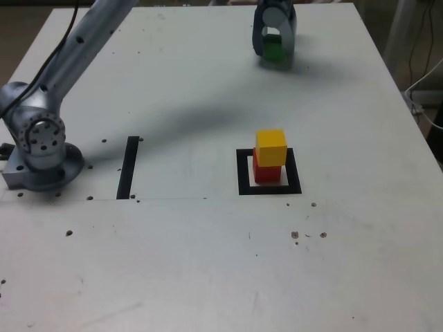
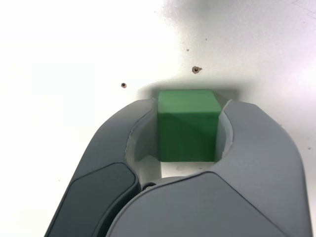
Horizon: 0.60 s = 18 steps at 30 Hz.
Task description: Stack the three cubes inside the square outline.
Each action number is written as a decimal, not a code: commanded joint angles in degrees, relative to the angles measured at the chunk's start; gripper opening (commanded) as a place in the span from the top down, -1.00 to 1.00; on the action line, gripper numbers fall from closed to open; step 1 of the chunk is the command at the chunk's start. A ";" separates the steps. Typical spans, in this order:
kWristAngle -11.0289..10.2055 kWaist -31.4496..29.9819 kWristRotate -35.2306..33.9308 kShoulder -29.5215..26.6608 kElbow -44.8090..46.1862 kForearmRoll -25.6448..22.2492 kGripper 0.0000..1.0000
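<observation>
A yellow cube [image 1: 270,147] rests on a red cube [image 1: 266,173] inside the square outline [image 1: 268,187] of black tape, right of centre in the exterior view. At the far edge of the table my gripper [image 1: 274,47] is down on the surface with the green cube [image 1: 273,48] between its fingers. In the wrist view both grey fingers [image 2: 256,138] press against the sides of the green cube [image 2: 187,123], so the gripper [image 2: 187,111] is shut on it. The cube still sits on the white table.
A single straight black tape strip [image 1: 128,167] lies on the exterior view's left, beside the arm's base [image 1: 41,149]. Small screw holes [image 2: 196,69] dot the white table [image 1: 208,263]. Cables hang past the table's right edge.
</observation>
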<state>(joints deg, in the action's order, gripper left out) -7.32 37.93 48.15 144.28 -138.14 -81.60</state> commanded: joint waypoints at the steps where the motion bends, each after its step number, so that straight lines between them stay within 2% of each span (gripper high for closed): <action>1: -0.40 -0.59 -0.48 -1.46 0.29 -0.43 0.37; 8: -0.80 -2.68 -3.77 -6.31 4.17 -1.03 0.36; 18: 0.88 -9.49 -14.38 -20.00 17.44 -1.61 0.36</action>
<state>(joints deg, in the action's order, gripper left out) -6.69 29.32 34.71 127.33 -121.84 -83.26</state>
